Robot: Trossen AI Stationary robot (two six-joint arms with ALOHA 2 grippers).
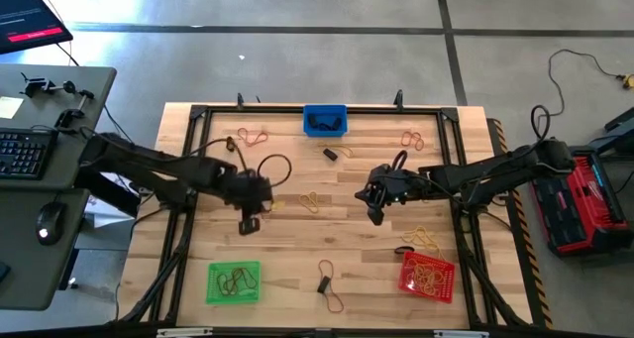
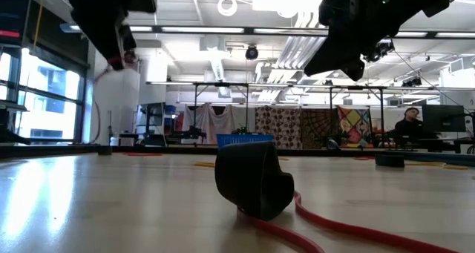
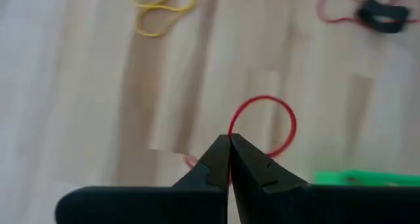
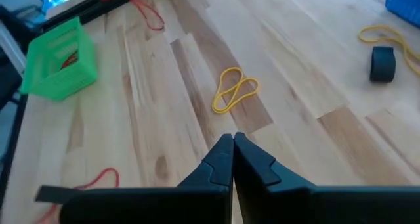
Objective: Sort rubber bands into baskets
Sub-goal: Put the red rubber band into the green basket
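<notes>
My left gripper [image 1: 248, 224] is shut on a red rubber band [image 3: 264, 124], above the table and a little to the far side of the green basket [image 1: 234, 281]. My right gripper [image 1: 374, 215] is shut and empty over the table's middle right, above bare wood [image 4: 231, 140]. The red basket [image 1: 428, 275] stands near right and the blue basket [image 1: 325, 120] at the far middle; both hold bands. A yellow band [image 1: 312, 201] lies between the grippers and also shows in the right wrist view [image 4: 235, 89]. A black band on a red one [image 1: 327, 283] lies near the front edge. My left gripper pinches one spot of the red band's loop [image 3: 231, 133] between its two fingertips. The fingers come from above, pointing down. The rest of the loop stands open past the tips, and the low view [image 2: 119, 58] shows the band lifted clear of the table.
More bands lie loose at the far left [image 1: 253, 137], at the far right [image 1: 411, 138] and next to the red basket [image 1: 426, 237]. A small black band [image 1: 330, 154] lies near the blue basket. A dark metal frame [image 1: 198, 112] runs round the table.
</notes>
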